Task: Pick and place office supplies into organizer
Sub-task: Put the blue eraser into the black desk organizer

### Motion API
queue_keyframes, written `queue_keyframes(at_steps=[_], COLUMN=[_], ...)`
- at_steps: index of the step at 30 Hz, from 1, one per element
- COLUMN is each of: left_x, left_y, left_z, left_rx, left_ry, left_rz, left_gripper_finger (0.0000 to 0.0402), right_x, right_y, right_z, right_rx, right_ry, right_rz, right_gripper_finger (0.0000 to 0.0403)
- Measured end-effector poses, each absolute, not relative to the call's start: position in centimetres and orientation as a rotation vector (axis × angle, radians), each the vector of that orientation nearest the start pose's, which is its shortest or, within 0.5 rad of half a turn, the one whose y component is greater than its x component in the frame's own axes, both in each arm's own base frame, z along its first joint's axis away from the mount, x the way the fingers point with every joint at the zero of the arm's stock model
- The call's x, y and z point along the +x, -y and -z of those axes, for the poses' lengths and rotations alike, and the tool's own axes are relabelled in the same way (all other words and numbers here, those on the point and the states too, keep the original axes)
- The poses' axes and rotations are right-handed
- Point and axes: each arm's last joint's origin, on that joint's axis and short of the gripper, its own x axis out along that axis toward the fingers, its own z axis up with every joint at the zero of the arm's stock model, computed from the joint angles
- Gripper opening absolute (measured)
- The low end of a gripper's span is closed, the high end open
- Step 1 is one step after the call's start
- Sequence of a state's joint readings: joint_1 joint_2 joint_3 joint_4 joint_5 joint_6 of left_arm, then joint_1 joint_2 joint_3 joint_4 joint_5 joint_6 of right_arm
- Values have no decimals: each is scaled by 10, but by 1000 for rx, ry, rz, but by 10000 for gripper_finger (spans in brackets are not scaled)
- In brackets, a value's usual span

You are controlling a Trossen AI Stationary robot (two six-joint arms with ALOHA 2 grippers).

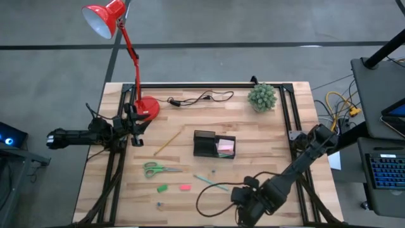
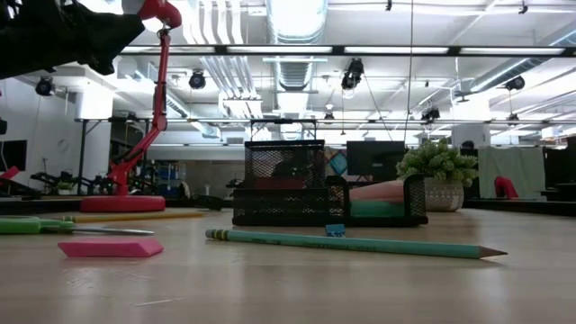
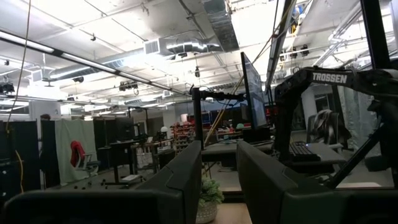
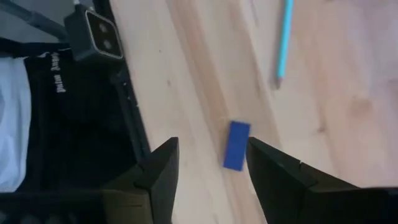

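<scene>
My right gripper point(image 4: 211, 169) hovers open over the table's near edge, pointing steeply down. A small blue piece point(image 4: 237, 145) lies flat on the wood between and below its fingers, untouched. In the high view this gripper point(image 1: 243, 209) hides that piece. The black organizer point(image 1: 214, 144) stands mid-table with a pink sticky-note pad point(image 1: 226, 147) in its right compartment. Green-handled scissors point(image 1: 158, 169), a yellow pencil point(image 1: 166, 144), a teal pencil point(image 1: 212, 183), a green piece point(image 1: 162, 188) and a red piece point(image 1: 185, 187) lie flat on the table. My left gripper point(image 3: 219, 180) waits open at the left edge.
A red lamp's base point(image 1: 147, 106), a black cable point(image 1: 199, 98) and a small plant point(image 1: 262, 97) stand along the far side. A small camera point(image 4: 96, 34) sits at the near edge by my right gripper. Another small blue piece lies between the teal pencil and the organizer.
</scene>
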State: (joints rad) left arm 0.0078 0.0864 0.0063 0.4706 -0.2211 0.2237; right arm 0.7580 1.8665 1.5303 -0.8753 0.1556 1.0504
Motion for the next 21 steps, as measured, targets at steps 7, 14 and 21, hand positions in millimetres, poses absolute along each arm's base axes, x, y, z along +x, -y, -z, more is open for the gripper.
queue_keyframes(at_steps=[7, 14, 21], left_x=[95, 94, 94], left_y=[-7, -7, -7], left_z=[-203, -205, -206], left_rx=[197, 272, 297], left_ry=[360, 369, 374], left_rz=[-272, -289, -296], left_gripper_finger=[89, 89, 89], right_x=[268, 266, 261], right_y=[-254, -253, -249], right_z=[-211, -186, -171], right_rx=[433, 516, 456], right_ry=[-1272, -1246, -1254], right_rz=[236, 206, 184], right_gripper_finger=[178, 178, 178])
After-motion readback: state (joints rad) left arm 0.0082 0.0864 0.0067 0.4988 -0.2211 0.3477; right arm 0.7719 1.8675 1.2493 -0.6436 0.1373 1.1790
